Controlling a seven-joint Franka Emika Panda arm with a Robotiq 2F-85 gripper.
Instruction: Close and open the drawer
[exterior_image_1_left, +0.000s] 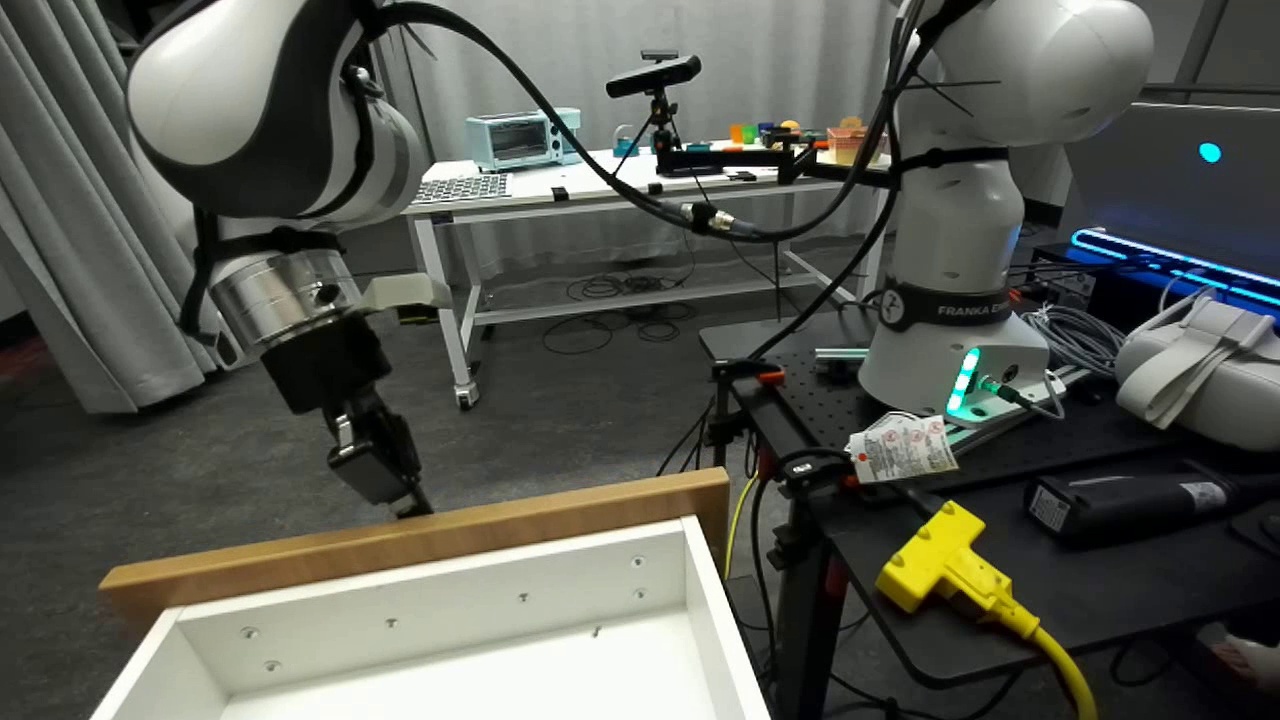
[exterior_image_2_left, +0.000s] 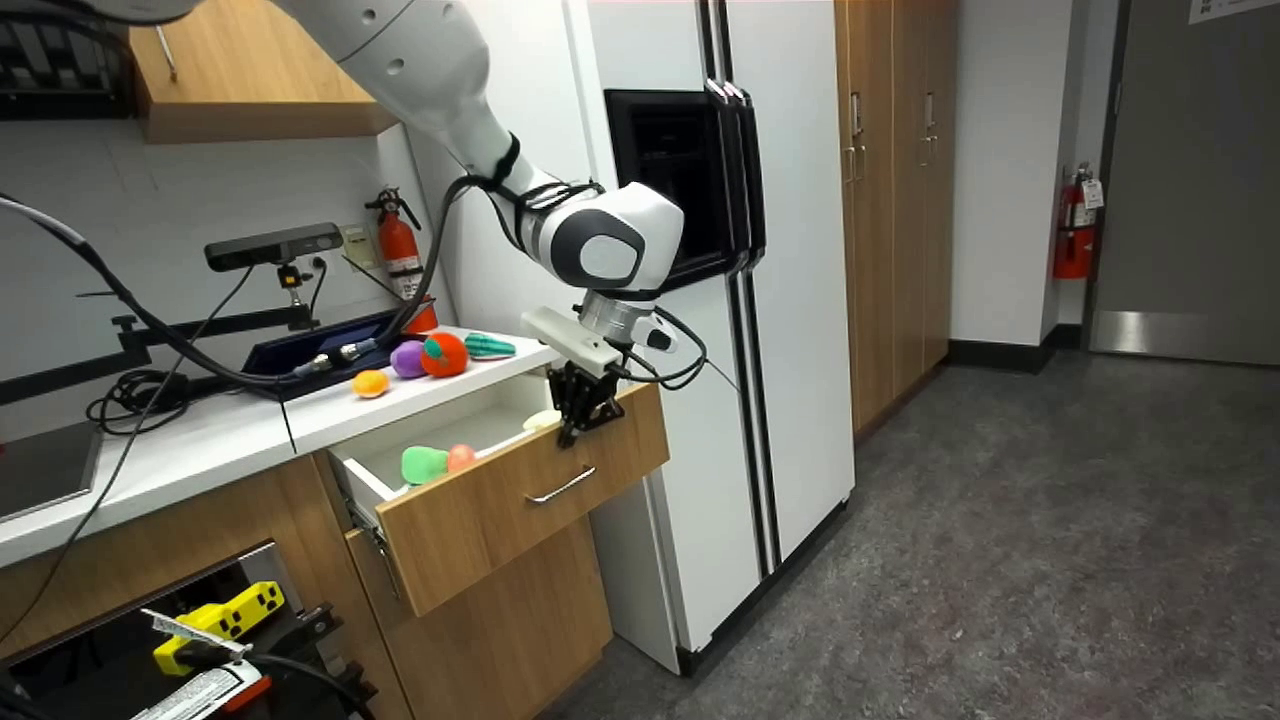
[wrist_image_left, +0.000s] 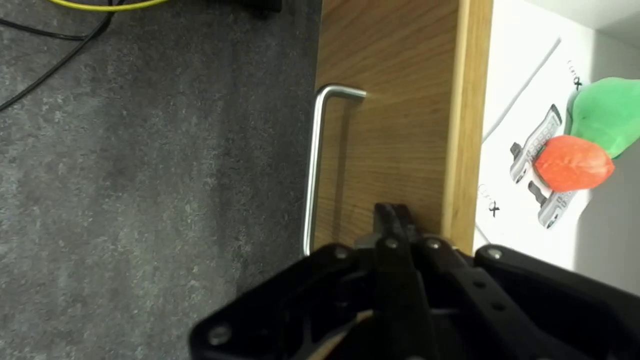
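STEP: you were apparently set to close | CLAW: your Robotiq gripper (wrist_image_left: 394, 209) was fully closed, empty, just outside the wood-fronted drawer (exterior_image_2_left: 505, 505), which stood extended beneath the white countertop (exterior_image_2_left: 330, 418) | NEXT: you needed inward pressure

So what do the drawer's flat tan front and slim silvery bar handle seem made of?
The flat tan front looks like wood or wood-effect laminate, low-sheen, judging by its grain. The slim silvery bar handle is probably smooth metal, from its bright highlights.

The drawer (exterior_image_2_left: 508, 522) was wood-grained tan in front, white inside; gripper (wrist_image_left: 394, 212), black; part-hidden item (exterior_image_2_left: 542, 420), seemingly cream.
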